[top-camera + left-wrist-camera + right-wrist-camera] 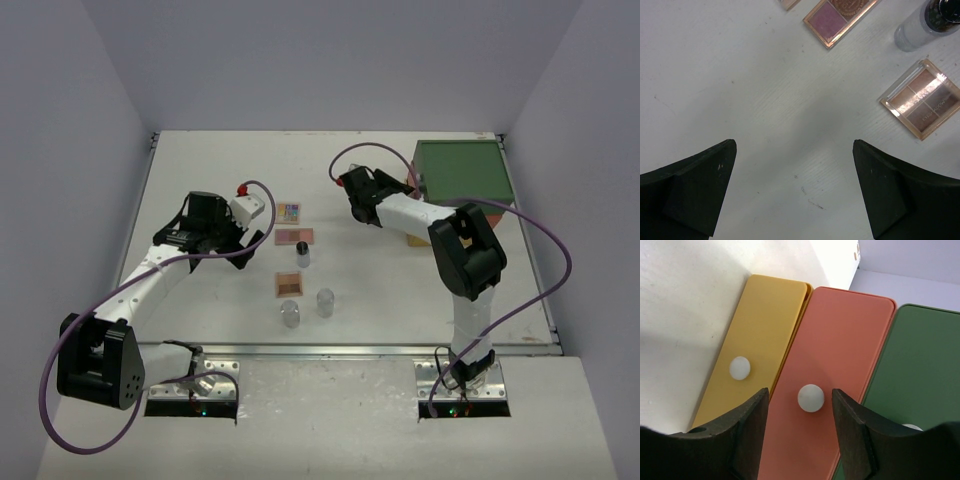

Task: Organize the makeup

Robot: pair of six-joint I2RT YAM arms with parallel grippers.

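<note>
At 3 o'clock of my left gripper [794,145] in the overhead view, the makeup [294,237] sits clustered mid-table. Those jaws gape wide over the table [740,75], with the brown palette [921,97] at 2 o'clock in the wrist view. My right gripper [800,392] straddles the white knob [810,398] of the orange drawer [840,340] on the box [460,170], jaws apart and not touching it, the makeup at 8 o'clock overhead.

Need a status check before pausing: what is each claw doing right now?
Left claw: open, empty, above the table.
Right claw: open, astride the white knob of the orange drawer, not gripping.
</note>
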